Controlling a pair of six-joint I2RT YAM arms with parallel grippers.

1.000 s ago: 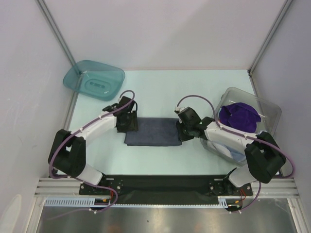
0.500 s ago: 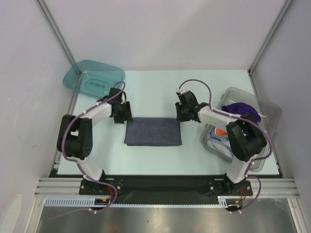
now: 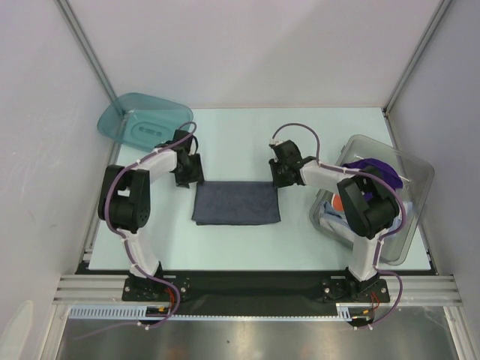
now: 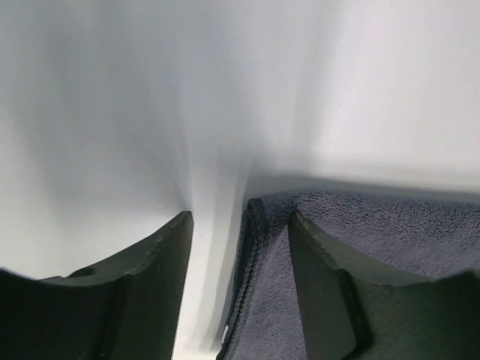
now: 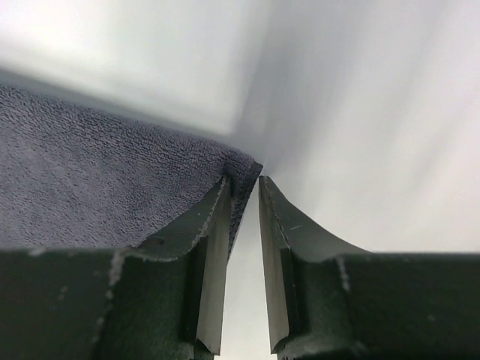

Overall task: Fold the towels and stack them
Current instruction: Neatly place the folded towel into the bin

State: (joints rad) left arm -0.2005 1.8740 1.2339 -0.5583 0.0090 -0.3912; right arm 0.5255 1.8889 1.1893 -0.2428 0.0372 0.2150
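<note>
Grey-blue towel [image 3: 236, 202] lies flat on the table [image 3: 240, 135], stretched between the two claws. The left claw [image 3: 193, 178] sits at its far left corner with jaws apart: in the wrist view one finger [image 4: 135, 285] rests over bare table, the other [image 4: 330, 285] over the cloth, and the towel's hemmed corner lies in the gap between them, not pinched. The right claw [image 3: 276, 180] sits at the far right corner. Its jaws are drawn in to a narrow slit, and the towel's corner reaches just to their tips; whether they pinch it I cannot tell. To the right of the right claw stands a clear bin [image 3: 416, 176] holding a purple towel [image 3: 371, 166] and other cloth. A teal tray [image 3: 142, 124] sits beyond the left claw, to its left.
</note>
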